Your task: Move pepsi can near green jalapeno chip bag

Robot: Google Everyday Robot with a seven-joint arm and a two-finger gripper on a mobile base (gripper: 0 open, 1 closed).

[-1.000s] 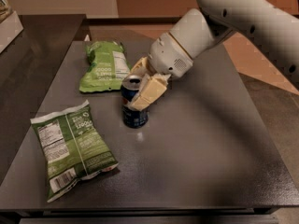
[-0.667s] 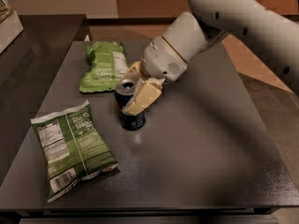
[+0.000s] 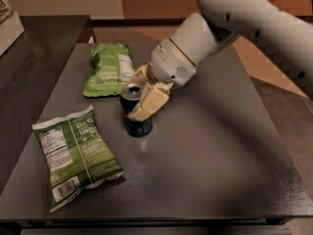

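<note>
Pincer opening around the upright pepsi can on the bench: keep it level, stopping short of the green chip bag just behind the can.

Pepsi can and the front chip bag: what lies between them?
Camera view: only bare table between pepsi can and front chip bag. The end effector is opening around the can.

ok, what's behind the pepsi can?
A green chip bag lies behind the pepsi can, slightly left. The gripper is opening around the can; its rear finger covers the table directly behind.
</note>
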